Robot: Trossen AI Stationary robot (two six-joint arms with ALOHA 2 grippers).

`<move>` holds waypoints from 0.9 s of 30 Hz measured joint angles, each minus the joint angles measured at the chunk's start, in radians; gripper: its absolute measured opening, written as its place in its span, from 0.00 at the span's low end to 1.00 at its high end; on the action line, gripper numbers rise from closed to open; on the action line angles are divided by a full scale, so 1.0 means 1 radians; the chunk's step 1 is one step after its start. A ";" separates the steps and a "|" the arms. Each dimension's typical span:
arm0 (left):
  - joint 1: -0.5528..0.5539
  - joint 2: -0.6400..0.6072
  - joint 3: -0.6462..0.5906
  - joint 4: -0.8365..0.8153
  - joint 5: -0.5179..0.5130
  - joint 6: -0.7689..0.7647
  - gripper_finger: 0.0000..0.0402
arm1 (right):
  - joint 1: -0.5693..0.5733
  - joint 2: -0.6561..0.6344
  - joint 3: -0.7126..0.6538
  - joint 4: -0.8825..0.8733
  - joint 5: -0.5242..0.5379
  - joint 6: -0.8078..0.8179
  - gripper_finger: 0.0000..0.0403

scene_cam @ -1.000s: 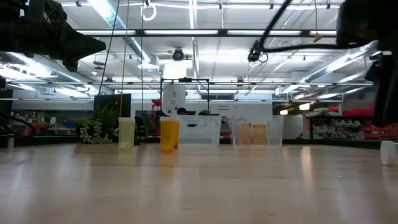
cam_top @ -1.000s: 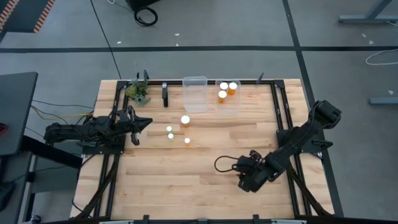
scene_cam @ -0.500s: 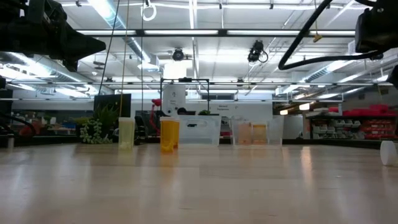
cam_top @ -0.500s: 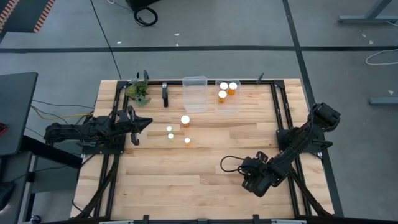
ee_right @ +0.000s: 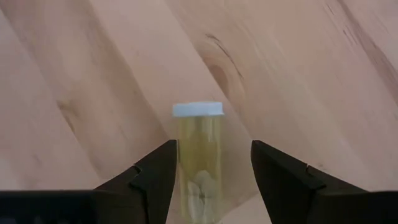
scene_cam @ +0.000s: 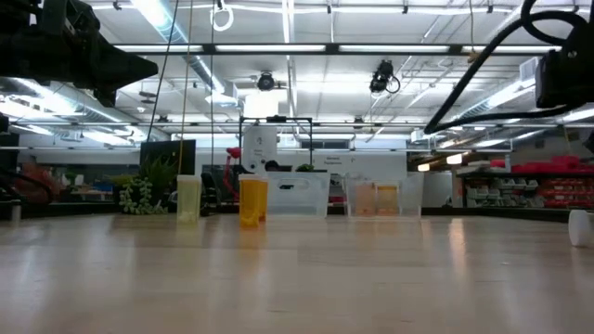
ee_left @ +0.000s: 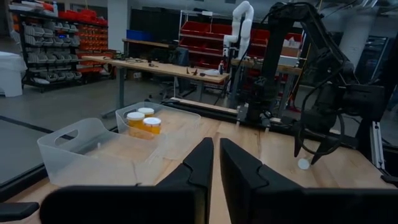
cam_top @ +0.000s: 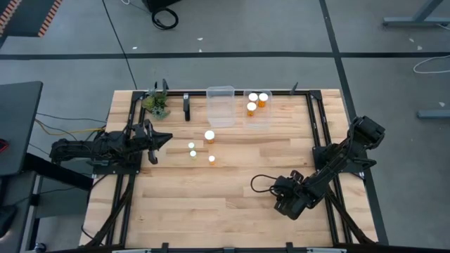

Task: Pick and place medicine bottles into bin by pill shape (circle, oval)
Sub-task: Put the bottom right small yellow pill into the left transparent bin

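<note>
A pale yellow medicine bottle with a white cap lies on its side on the wooden table, its cap end away from my right gripper. That gripper is open, tipped steeply down near the table's front right, with one finger on each side of the bottle. It shows no touch. Several more white-capped bottles stand at mid-table. Three amber ones stand in the right clear bin. My left gripper is shut and hovers level at the left edge.
An empty clear bin stands beside the filled one at the far edge. A green plant sprig and a small black upright piece stand at the far left. Black rails run along the table's sides. Bare wood lies around my right gripper.
My right gripper has sunk toward the table and drifted a little toward the near right edge. Its fingers have kept the same gap.
</note>
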 joint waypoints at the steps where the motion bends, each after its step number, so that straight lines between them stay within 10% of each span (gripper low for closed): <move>1: 0.000 0.000 0.000 0.000 0.000 0.000 0.09 | 0.000 0.000 -0.004 0.002 -0.002 -0.001 0.53; 27: 0.000 0.000 0.000 0.000 0.000 0.000 0.07 | -0.061 0.000 -0.019 0.011 -0.061 -0.056 0.32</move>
